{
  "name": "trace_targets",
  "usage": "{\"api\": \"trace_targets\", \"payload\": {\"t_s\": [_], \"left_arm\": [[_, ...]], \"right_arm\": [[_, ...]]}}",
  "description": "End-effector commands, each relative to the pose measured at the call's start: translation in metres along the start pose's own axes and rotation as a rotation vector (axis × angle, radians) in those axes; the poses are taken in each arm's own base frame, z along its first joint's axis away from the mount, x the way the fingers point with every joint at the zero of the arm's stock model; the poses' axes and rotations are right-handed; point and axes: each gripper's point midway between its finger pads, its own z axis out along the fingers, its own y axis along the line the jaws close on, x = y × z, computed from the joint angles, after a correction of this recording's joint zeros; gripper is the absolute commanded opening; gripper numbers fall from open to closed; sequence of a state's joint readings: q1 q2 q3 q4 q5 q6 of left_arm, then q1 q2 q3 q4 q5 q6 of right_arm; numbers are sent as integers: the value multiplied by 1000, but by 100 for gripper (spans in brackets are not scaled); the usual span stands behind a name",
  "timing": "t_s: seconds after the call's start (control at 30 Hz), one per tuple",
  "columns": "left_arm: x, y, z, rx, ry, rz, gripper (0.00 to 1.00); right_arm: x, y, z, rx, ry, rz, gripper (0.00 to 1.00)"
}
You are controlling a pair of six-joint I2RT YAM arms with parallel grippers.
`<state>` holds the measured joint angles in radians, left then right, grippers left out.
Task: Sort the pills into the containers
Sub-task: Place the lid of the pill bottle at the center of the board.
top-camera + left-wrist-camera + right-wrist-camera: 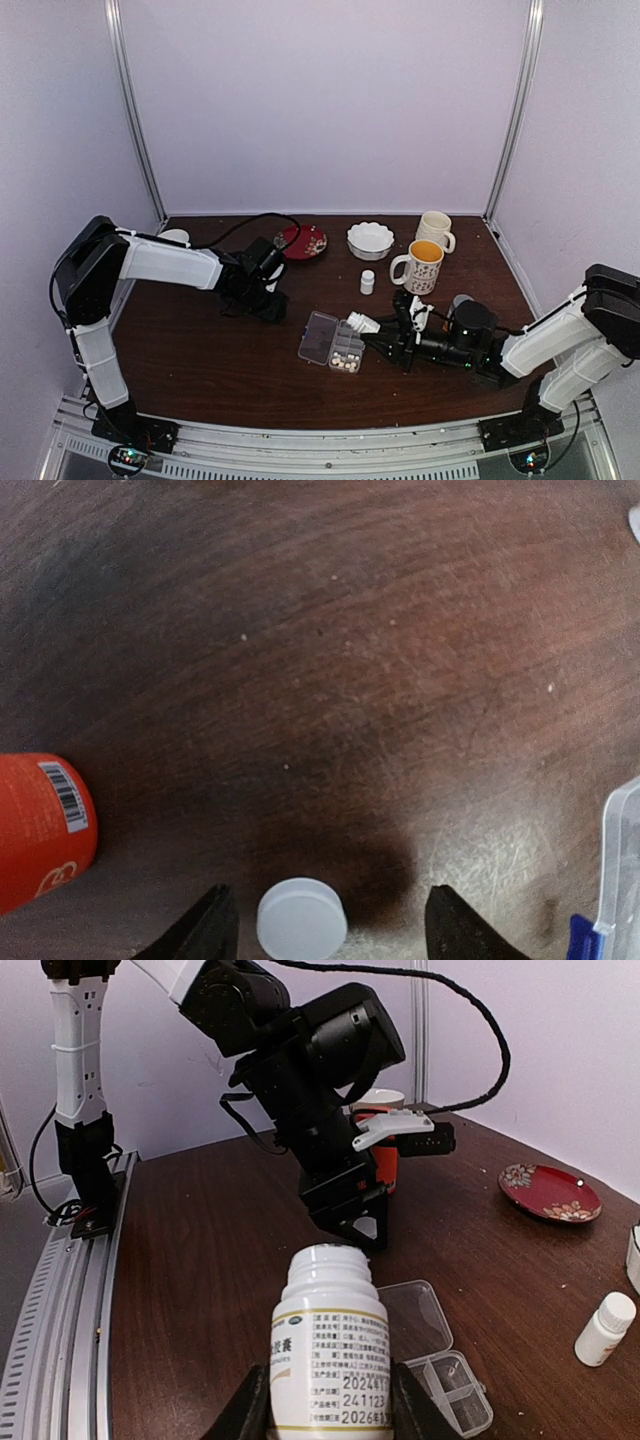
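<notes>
My left jaws: stood wide above the table [350, 680]; a white cap [301, 918] lay loose between them, touched by neither side.
My right jaws: closed on a white pill bottle [325, 1350], apparently uncapped, its mouth pointing toward the pill box [318, 337].
Pills: a few pills [346, 362] lay in the box's near-end cells; lid open.
Done, as I judged: bottle opened, first cells loaded.
Left: other cells looked empty; most sorting ahead.
</notes>
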<state>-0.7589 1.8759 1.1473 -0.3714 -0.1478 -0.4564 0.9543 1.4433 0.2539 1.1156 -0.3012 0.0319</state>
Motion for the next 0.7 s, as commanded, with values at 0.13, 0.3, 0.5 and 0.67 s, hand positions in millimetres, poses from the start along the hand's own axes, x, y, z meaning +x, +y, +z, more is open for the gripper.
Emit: {"api": "trace_targets", "payload": {"t_s": [0.13,0.3,0.5,0.67], "left_arm": [[-9,1,-14,3,-66,-14,78],[-16,-4,-39,7,-128,6,85],[-32,-3,-79,-13,-250,-22,97],[-50,-25,-108,144,-352,-27,88]], "right_arm": [[11,-7,5,-29,41,115,0],[24,-7,4,-26,91,127,0],[40,-12,3,4,143,151,0],[52,-16,15,21,215,214,0]]}}
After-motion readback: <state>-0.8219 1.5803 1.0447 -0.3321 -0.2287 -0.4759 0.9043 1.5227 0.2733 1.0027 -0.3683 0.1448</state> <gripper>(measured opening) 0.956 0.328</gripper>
